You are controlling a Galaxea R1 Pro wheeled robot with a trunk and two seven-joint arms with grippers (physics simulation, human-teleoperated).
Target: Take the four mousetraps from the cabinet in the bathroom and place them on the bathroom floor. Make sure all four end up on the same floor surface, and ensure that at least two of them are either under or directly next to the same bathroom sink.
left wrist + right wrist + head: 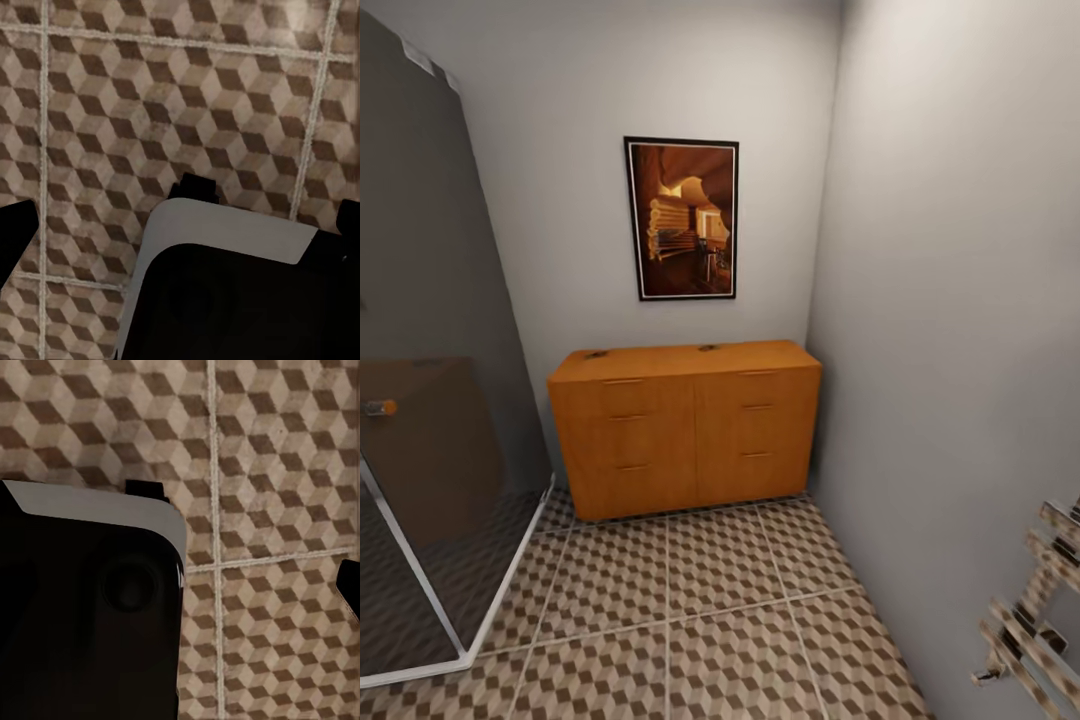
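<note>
I am facing the cabinet [685, 425] across the tiled floor [710, 620]; two dark specks on its top may be mousetraps [596, 354]. My left arm's fingers are spread; I cannot tell whether the right arm's are. Approaching carelessly risks bumping the shower glass [420, 400].

- Head view: no arm or gripper in frame.
- Left wrist view: cam looks straight down at tiles, so L arm hangs w/ gripper aimed at the ground.
- Left gripper [180, 225]: black fingertips [16, 229] just poke in at the two side edges, wide apart, nothing between them but the robot's own body.
- Robot base [232, 300]: black shell w/ pale grey rim, sits below L gripper.
- Right wrist view: same downward aim.
- Right gripper: one black fingertip [349, 585] at frame edge; other finger not made out, so spread unclear.
- Base shell [90, 622] again, black, grey-edged, round recess on its face.
</note>
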